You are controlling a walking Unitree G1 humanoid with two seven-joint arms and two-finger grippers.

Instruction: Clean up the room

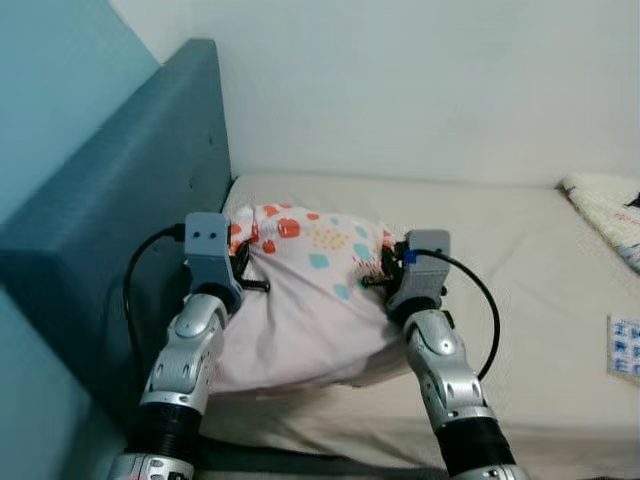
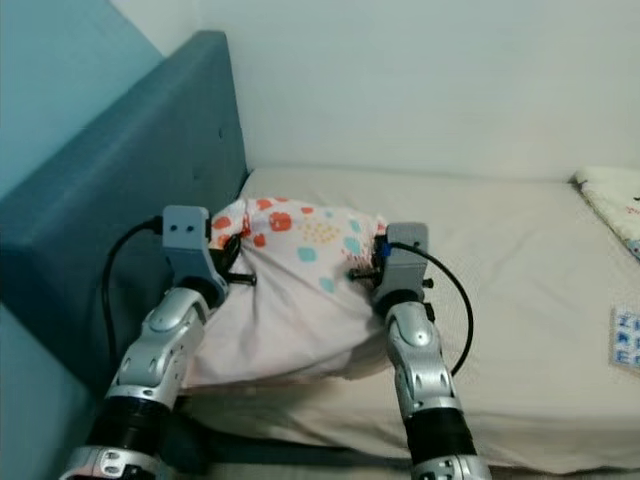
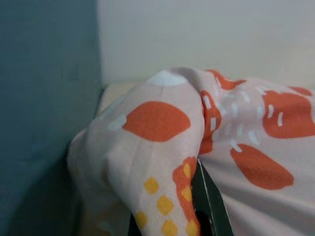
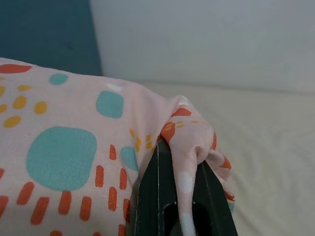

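both pincers (image 1: 243, 262) (image 1: 384, 268) pinch unlabelled patterned pillow (image 1: 300, 300).

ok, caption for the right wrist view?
Right claw pinching the pillow corner above the mattress.

Pillow (image 4: 74, 157) corner between black fingers (image 4: 155, 196)

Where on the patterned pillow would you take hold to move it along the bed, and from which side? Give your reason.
Probably at its two far corners, one from each side. The pillow is wide and limp, so one central grip would let it sag. The left gripper and right gripper already pinch bunched fabric there, where loose cloth gathers between the fingers.
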